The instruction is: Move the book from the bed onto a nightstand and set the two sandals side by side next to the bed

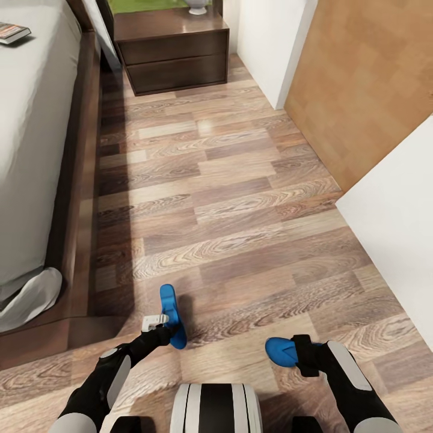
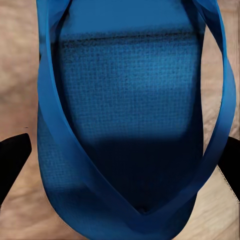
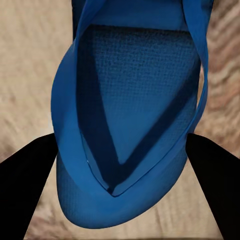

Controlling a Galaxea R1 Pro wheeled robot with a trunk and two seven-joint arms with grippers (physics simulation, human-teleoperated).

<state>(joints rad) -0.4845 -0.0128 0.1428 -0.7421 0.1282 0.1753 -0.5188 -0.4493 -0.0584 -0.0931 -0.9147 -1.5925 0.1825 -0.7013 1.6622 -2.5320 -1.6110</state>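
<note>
1. The left end effector (image 1: 161,322) pinches one blue sandal (image 1: 171,315) on edge at about 7 o'clock in the head view, near the bed (image 1: 36,150) frame; lower it flat, sole down, beside the frame.
2. The right end effector (image 1: 299,353) pinches the second sandal (image 1: 280,351) at 5 o'clock; set it parallel, just beside the first.
3. Count: two sandals, one book (image 1: 12,32) on the bed at 11 o'clock, one nightstand (image 1: 174,51) at 12.
</note>
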